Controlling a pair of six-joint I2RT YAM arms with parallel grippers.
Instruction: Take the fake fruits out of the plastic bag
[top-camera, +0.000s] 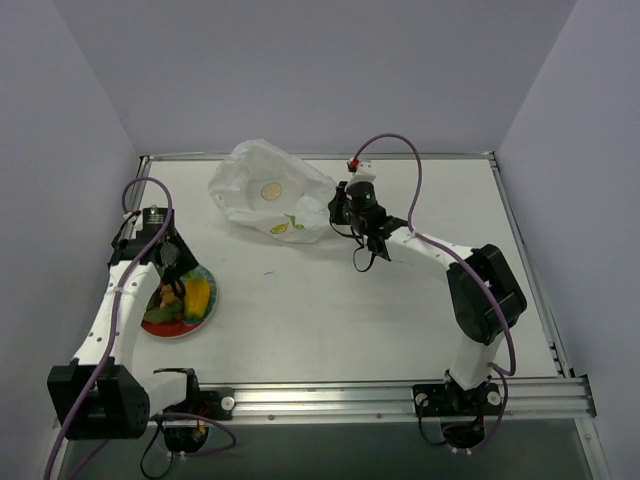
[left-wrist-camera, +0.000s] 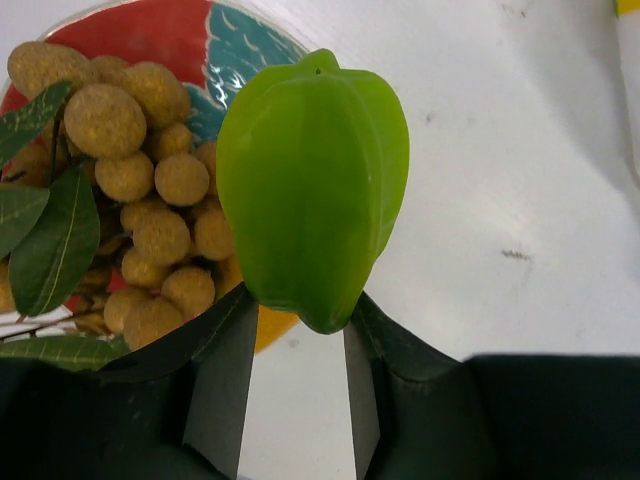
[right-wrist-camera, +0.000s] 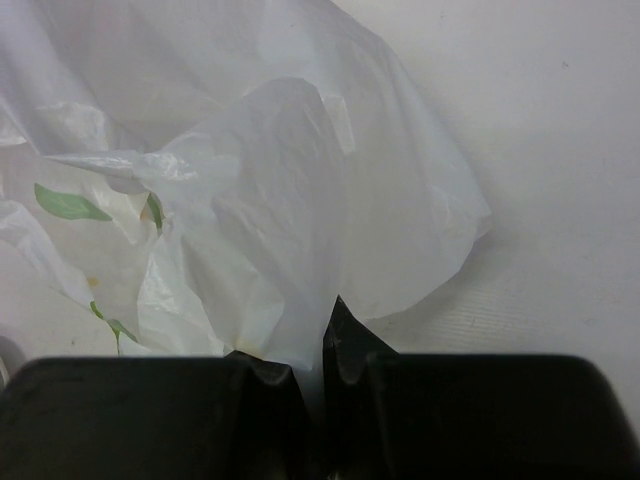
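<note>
Fruit in grip: lime-green fake fruit (left-wrist-camera: 312, 190), ridged and glossy, caught at its lower end and hanging over the rim of the plate
Fruits on plate: cluster of brown longan-like balls (left-wrist-camera: 150, 190) with dark green leaves (left-wrist-camera: 50, 250); yellow-orange fruit (top-camera: 198, 293) lies beside them, on the side towards the middle of the worktop
Plate (top-camera: 175, 333): round, patterned in red, teal and orange sections, at the left side of the worktop, well apart from the bag
Plastic bag (top-camera: 265, 190): white, thin and crumpled, lying at the far middle of the worktop, with small yellow and green marks; whether any fruit is inside cannot be told
Left hand (left-wrist-camera: 300, 305): narrowed around the green fruit, a finger on each side
Right hand (right-wrist-camera: 318, 350): fully closed, pinching a fold of the bag's right-hand edge between its fingertips
Worktop (top-camera: 350, 300): white and flat, metal rail along the near edge
</note>
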